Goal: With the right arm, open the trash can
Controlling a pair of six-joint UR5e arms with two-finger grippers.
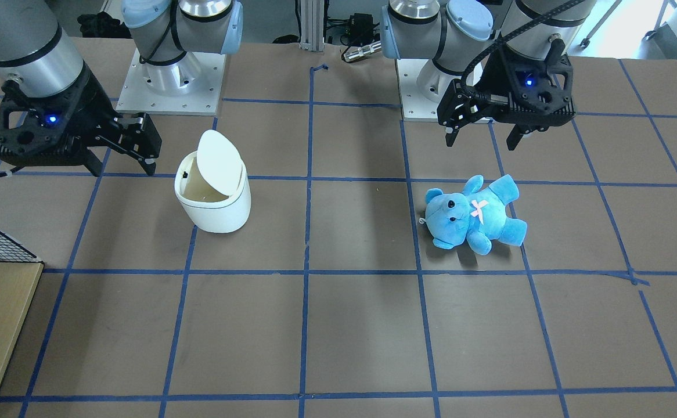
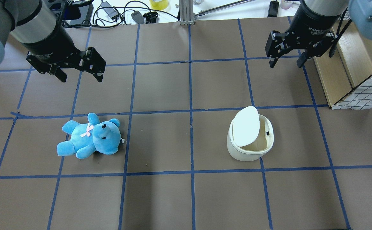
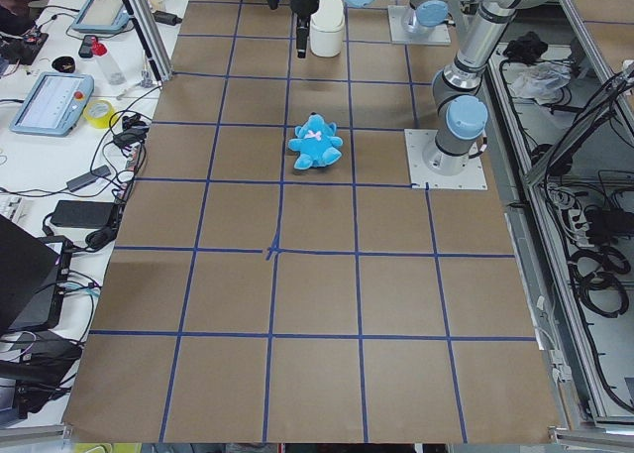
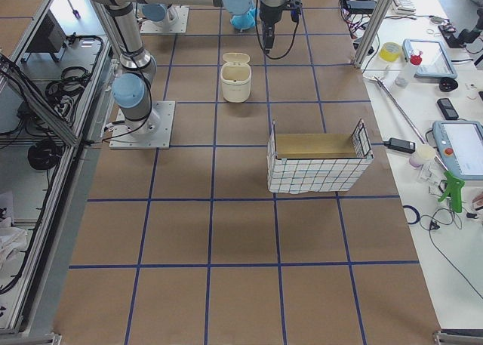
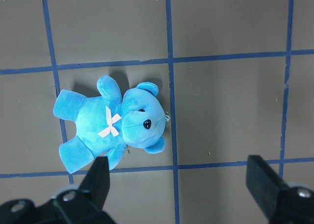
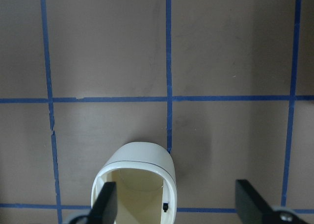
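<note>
the trash can [image 2: 249, 152] stands on the right half of the counter [image 2: 160, 95] with its lid [image 2: 246, 126] already tipped up, so i judge the opening done; my right hand [image 2: 286, 65] hangs clear of it, spread wide and empty, and the next move need only avoid knocking that lid.

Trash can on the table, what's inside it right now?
The trash can shows only bare tan walls and a small black catch near the rim. Its tilted-up lid covers much of the opening, so the bottom is hidden.
</note>
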